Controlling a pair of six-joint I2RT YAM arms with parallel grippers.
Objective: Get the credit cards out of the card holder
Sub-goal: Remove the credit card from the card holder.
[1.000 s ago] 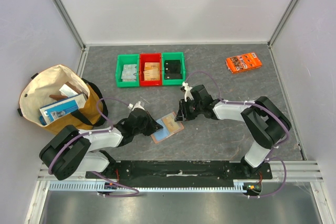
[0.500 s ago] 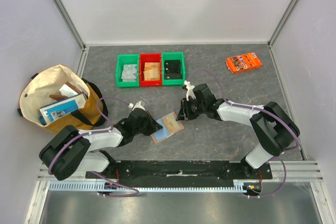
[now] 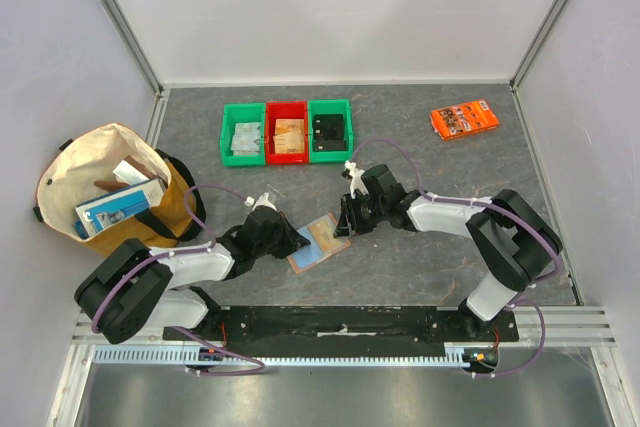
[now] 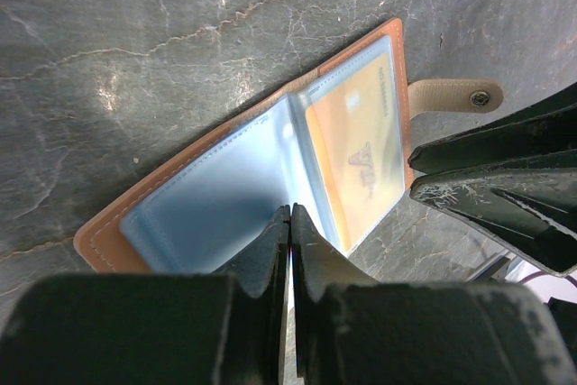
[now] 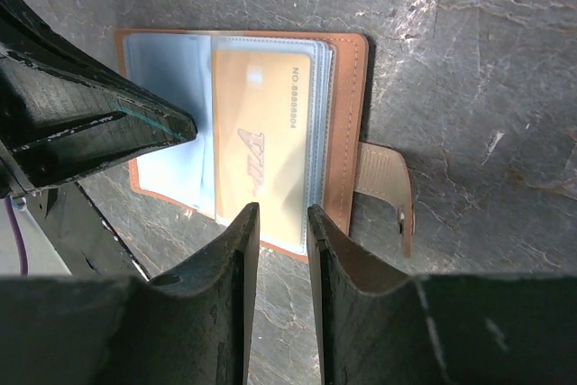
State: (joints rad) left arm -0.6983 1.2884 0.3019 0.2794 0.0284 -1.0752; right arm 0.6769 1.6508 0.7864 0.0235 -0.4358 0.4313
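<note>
Where the left gripper (image 4: 290, 215) narrows to its tips, its two black fingers (image 4: 263, 254) are pressed flat together with no gap showing. They rest on the bluish sleeve of the card holder (image 4: 108, 233), right at the fold between two clear sleeves. Whether a sleeve leaf is nipped between them cannot be told.

The right gripper (image 5: 282, 219) has its fingers (image 5: 236, 263) slightly parted, with a narrow slot between them. It stands over the edge of a tan card (image 5: 261, 137) nearest its own camera. That edge shows through the slot, and the fingers grip nothing.

The tan card sits inside a clear sleeve on the half of the holder nearer the leather tab (image 5: 383, 178), with more sleeve edges stacked beside it. The other half shows a bluish sleeve (image 4: 212, 191), and in the right wrist view the left gripper's tip lies over it.

The card holder lies open and flat on the grey marbled table (image 3: 400, 267), toward the front edge. It is between the two arms, which reach in from either side and nearly meet above it.

Farther back, three small bins stand in a touching row: a green bin (image 3: 244, 134) with pale flat pieces, a red bin (image 3: 288, 133) with tan ones, and a second green bin (image 3: 329, 130) with black ones. An orange packet (image 3: 465, 119) lies well apart at the back right. A cloth bag (image 3: 70, 172) holding boxes stands at the left edge.
</note>
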